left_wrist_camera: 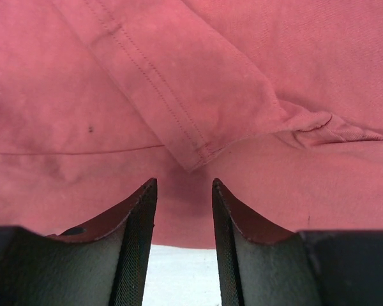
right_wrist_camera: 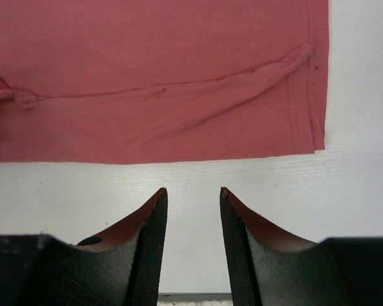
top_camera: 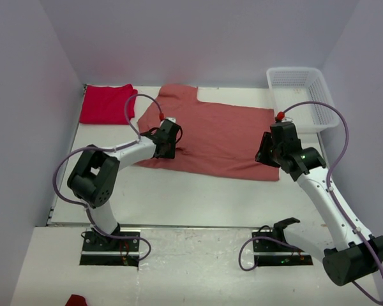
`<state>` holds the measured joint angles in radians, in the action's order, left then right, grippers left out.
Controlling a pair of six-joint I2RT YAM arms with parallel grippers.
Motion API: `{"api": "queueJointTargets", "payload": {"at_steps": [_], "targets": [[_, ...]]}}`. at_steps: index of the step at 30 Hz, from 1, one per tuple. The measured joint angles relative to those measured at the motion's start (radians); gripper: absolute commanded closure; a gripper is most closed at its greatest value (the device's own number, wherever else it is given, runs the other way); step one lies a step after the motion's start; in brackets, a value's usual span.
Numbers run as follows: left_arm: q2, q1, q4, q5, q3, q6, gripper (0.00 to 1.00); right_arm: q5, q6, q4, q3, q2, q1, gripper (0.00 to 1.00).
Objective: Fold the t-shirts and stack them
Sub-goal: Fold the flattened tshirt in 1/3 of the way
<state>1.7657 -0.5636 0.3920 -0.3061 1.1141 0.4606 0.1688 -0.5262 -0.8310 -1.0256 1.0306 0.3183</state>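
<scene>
A dusty salmon-pink t-shirt [top_camera: 223,134] lies spread flat across the middle of the table, its left sleeve [left_wrist_camera: 179,108] folded inward over the body. A bright red t-shirt [top_camera: 105,103] sits folded at the back left corner. My left gripper [top_camera: 169,145] hovers over the pink shirt's left part, close to the folded sleeve's corner. In the left wrist view its fingertips [left_wrist_camera: 184,185] stand apart with only cloth and table behind them. My right gripper [top_camera: 267,154] is at the pink shirt's near right corner. It is open [right_wrist_camera: 193,191] above bare table, just short of the shirt's hem [right_wrist_camera: 179,150].
A white mesh basket [top_camera: 300,95] stands at the back right corner, just beyond the right arm. Purple walls close in the left, right and back sides. A small red scrap [top_camera: 76,299] lies off the table at the bottom left.
</scene>
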Motion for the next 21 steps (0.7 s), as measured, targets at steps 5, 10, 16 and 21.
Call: {"api": "queueJointTargets", "payload": {"at_steps": [5, 10, 16, 21], "targets": [[0.031, 0.000, -0.023, 0.022, 0.000, 0.000, 0.59, 0.000, 0.000, 0.000, 0.000, 0.000, -0.001, 0.60], [0.056, 0.007, -0.038, 0.034, 0.000, -0.006, 0.60, 0.000, 0.002, 0.000, 0.000, 0.000, -0.001, 0.60], [0.070, 0.024, -0.046, 0.045, 0.006, -0.008, 0.63, 0.000, 0.003, 0.000, 0.000, 0.003, -0.001, 0.60], [0.077, 0.034, -0.047, 0.046, 0.017, -0.008, 0.63, 0.000, 0.003, 0.000, 0.005, 0.004, -0.001, 0.60]]}}
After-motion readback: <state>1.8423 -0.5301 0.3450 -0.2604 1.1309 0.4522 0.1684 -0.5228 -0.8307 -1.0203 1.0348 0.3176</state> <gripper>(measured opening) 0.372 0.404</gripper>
